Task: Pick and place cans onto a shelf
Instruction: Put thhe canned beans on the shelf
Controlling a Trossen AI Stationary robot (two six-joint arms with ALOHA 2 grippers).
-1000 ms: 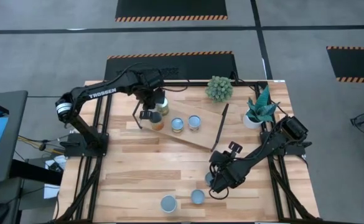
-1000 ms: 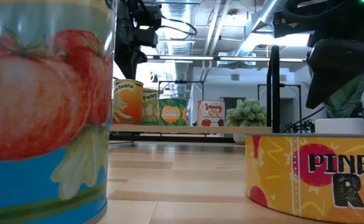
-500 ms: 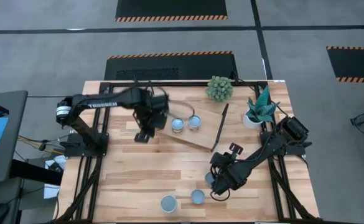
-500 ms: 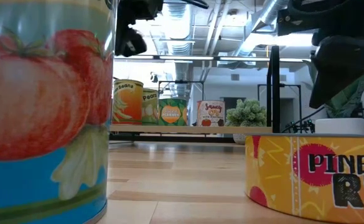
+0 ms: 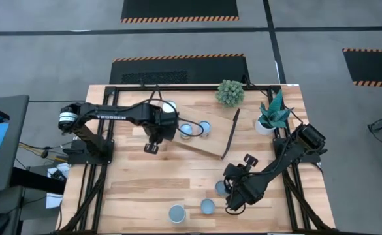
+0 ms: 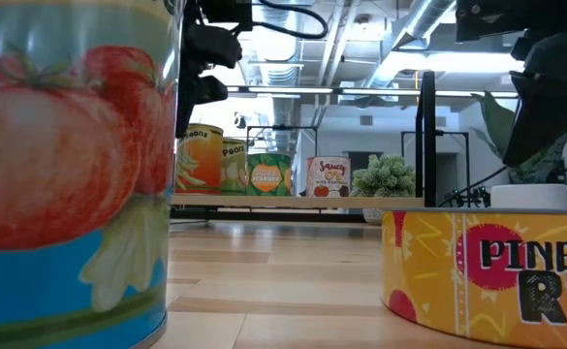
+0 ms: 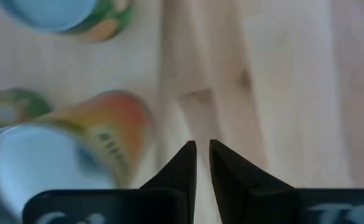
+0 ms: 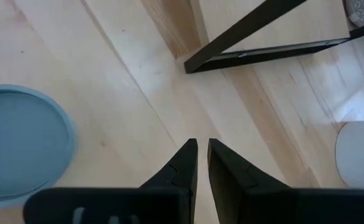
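Four small short cylindrical cans (image 6: pixel 249 166) with printed paper labels are seen lined up along the light wood rectangular shelf (image 5: pixel 204 145) on thin black rod legs, a row that appears to have been kept tight so that room is left for more. Above the tabletop just in front of the shelf's left end the left gripper (image 5: pixel 151 147) is held clear of the row, its dark fingers (image 7: pixel 183 163) drawn nearly together with only a thin gap and nothing between them, a posture that fits an empty hand free to fetch another can. Three blue-grey-topped cans are left on the plank tabletop (image 5: pixel 145 183) near its front edge: two (image 5: pixel 177 213) side by side and a third (image 8: pixel 17 140) just beside the right gripper (image 5: pixel 230 207). The right gripper is held low over the bare wood, its fingers (image 8: pixel 185 163) likewise almost pressed together and empty, seemingly placed near that can for the next pick. A white plant pot (image 5: pixel 264 126) stands apart at the table's right.
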